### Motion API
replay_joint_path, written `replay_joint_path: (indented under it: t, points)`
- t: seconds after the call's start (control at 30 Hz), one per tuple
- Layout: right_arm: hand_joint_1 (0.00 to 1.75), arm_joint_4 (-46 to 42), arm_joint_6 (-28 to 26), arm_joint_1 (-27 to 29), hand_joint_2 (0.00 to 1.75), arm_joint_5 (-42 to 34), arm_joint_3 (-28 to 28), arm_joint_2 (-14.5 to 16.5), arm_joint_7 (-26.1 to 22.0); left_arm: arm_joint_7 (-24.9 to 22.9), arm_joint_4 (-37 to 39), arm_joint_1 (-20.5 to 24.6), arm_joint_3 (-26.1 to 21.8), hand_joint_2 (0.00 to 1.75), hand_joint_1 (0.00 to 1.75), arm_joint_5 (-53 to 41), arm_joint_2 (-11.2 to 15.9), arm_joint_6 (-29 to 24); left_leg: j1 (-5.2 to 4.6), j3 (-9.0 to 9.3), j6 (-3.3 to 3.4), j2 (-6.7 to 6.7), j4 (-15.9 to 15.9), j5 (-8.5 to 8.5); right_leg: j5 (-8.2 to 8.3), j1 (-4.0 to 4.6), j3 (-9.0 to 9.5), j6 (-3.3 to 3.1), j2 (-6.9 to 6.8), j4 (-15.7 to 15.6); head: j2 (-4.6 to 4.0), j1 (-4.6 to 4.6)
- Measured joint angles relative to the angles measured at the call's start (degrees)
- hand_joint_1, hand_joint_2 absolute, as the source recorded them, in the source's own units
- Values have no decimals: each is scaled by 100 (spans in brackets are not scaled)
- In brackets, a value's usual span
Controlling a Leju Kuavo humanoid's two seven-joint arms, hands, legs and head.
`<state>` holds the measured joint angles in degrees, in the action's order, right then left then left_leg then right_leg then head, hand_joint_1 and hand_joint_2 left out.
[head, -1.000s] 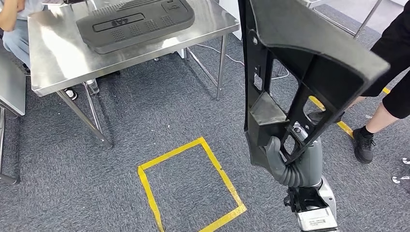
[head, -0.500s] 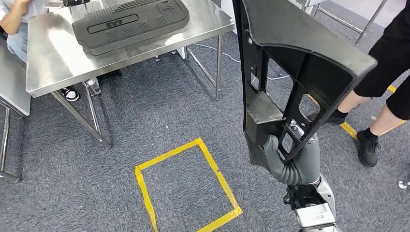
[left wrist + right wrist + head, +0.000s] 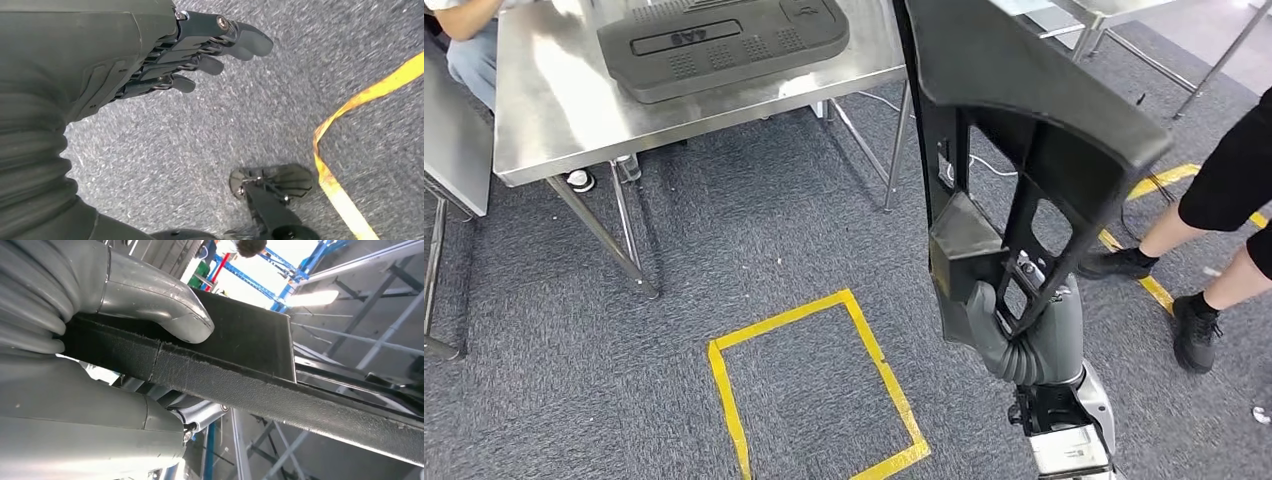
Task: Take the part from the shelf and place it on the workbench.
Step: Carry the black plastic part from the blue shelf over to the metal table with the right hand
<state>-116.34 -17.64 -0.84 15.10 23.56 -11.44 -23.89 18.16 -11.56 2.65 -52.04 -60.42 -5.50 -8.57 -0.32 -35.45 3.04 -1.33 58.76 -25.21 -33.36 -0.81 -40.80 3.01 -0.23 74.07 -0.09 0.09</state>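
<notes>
The main risk, as I judge it, is the long black plastic trim part swinging or slipping. It is standing nearly upright in the head view, rising from about 5 o'clock toward 1 o'clock, and the right hand is gripping it only near its lower end. With so much of the part above the grip, any sway while the robot is walking could lever it loose or twist it in the fingers. Its upper edge could also be catching the corner of the steel worktop, which is lying at 11 o'clock and is not yet within reach. A person's legs are standing near at 3 o'clock, close to the part's outer edge, so a wide turn could be brushing them. The worktop is already carrying a dark grey moulded panel, which is leaving limited bare steel for setting the part down. A yellow tape square is lying on the carpet at 6 o'clock.

In the right wrist view the thick grey thumb is pressing down on the part's textured edge, so this hand is clamped around the part. The left hand is hanging over the carpet, holding nothing, its fingers lying straight and slightly spread.
</notes>
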Motion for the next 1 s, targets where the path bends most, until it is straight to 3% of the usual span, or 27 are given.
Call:
replay_joint_path:
  t: [0.07, 0.1, 0.13, 0.2, 0.3, 0.33, 0.4, 0.47, 0.5, 0.53, 0.6, 0.67, 0.77, 0.83, 0.93, 0.97, 1.0]
  points:
    - [175, 2, 0, -1, 175, 0, 0, -1, 0, -5, 1, -8, -1, 175, 0, -4, -10, 0, 2, 76, -32, -40, 1, -50, 433, -1, 246, 111, 0, -734, 0, 3]
    - [175, 3, 0, -3, 175, 0, 0, 0, 0, -7, 2, -9, -1, 175, 0, -5, -14, 0, -15, 102, -58, -60, 12, -83, 613, 3, 411, 119, 3, -1121, 0, 4]
    - [175, 3, 0, -5, 175, 1, 1, 1, 0, -8, 2, -7, -2, 175, 0, -5, -17, -1, -32, 114, -82, -75, 19, -109, 726, 6, 529, 88, 6, -1392, 0, 3]
    - [175, 5, 0, -8, 175, 2, 3, 2, 3, -11, 2, -9, -3, 175, 0, -8, -16, -2, -60, 116, -126, -88, 24, -141, 769, 23, 605, -26, 12, -1550, 0, -8]
    - [175, 3, 0, -16, 175, 7, 4, 3, 8, -25, -1, -22, -4, 175, 0, -16, -3, -5, -39, 72, -213, -51, 145, -242, 760, -35, 675, -151, 5, -1591, 0, -24]
    - [175, 2, 0, -17, 175, 10, 4, 6, 9, -31, -2, -23, -4, 175, 0, -19, -1, -7, -24, -22, -252, -19, 362, -351, 746, -62, 721, -191, 0, -1606, 0, -34]
    - [175, 4, 0, -17, 175, 15, 7, 15, 9, -45, -1, -26, -4, 175, 0, -21, -7, -9, 27, -381, -322, 50, 1084, -632, 701, -67, 796, -252, -9, -1613, 0, -51]
    - [175, 14, 0, -16, 175, 16, 9, 19, 10, -54, -1, -30, -5, 175, 0, -21, -7, -11, 84, -714, -378, 89, 1597, -725, 652, -70, 856, -261, -9, -1611, 0, -51]
    - [175, 20, 0, -15, 175, 16, 10, 19, 10, -56, -1, -32, -7, 175, 0, -21, -7, -13, 104, -737, -396, 101, 1552, -611, 622, -78, 893, -247, -5, -1611, 0, -52]
    - [175, 25, 0, -14, 175, 17, 11, 19, 11, -57, -1, -33, -8, 175, 0, -21, -5, -14, 123, -651, -408, 109, 1300, -407, 588, -91, 942, -226, -1, -1611, 0, -54]
    - [175, 28, 0, -16, 175, 18, 13, 20, 11, -60, 2, -31, -9, 175, 0, -21, -5, -17, 138, -309, -422, 129, 550, -21, 510, -95, 1028, -163, 2, -1611, 0, -61]
    - [175, 28, -2, -24, 175, 18, 15, 20, 11, -62, 7, -19, -9, 175, 0, -22, -8, -17, 117, -90, -392, 128, 157, 44, 457, -70, 1066, -89, 1, -1617, 0, -64]
    - [175, 27, -3, -29, 175, 25, 25, 25, 11, -66, 8, -17, -9, 175, 0, -23, -10, -17, 94, -47, -279, 98, 106, -27, 427, -65, 1091, -1, -10, -1656, 0, -49]
    - [175, 26, -4, -36, 175, 30, 31, 26, 10, -66, 7, -22, -10, 175, 0, -23, -10, -18, 107, 4, -189, 88, 66, -42, 305, -60, 962, 11, -12, -1407, 0, -35]
    - [175, 28, -7, -33, 175, 31, 32, 24, 9, -65, 6, -18, -12, 175, 0, -23, -8, -19, 87, 54, -100, 70, 53, -91, -54, -38, 253, -52, -1, -235, 0, 2]
    - [175, 31, -7, -26, 175, 31, 33, 23, 10, -65, 6, -18, -12, 175, 0, -23, -8, -19, 74, 76, -84, 59, 54, -112, -82, -33, 42, -46, 2, 42, 0, 7]
    - [175, 32, -7, -21, 175, 31, 33, 22, 10, -65, 6, -19, -13, 175, 0, -23, -8, -19, 62, 108, -74, 46, 54, -138, -10, -27, -59, -18, 2, 98, 0, 8]
